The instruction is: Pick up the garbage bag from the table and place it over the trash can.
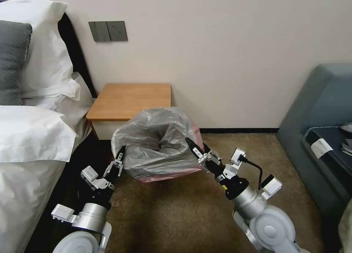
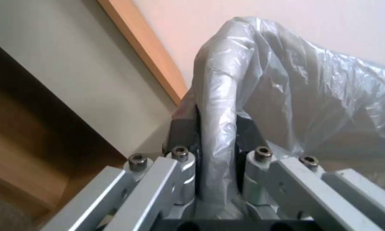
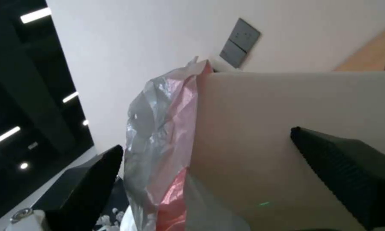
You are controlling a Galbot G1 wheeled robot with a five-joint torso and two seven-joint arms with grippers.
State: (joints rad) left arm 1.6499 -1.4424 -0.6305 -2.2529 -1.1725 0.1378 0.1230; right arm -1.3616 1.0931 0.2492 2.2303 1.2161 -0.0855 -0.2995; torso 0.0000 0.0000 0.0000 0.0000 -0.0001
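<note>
From the head view, the left gripper (image 1: 120, 158) sits at about 7 o'clock, its fingers clamped on a fold of the garbage bag (image 1: 157, 143) at the bag's left side. The bag drapes over the trash can (image 3: 278, 128) on the carpet at centre, just in front of the table (image 1: 130, 101) at 12 o'clock. At 4 o'clock the right gripper (image 1: 196, 146) has its jaws spread wide around the bag's right edge
</note>
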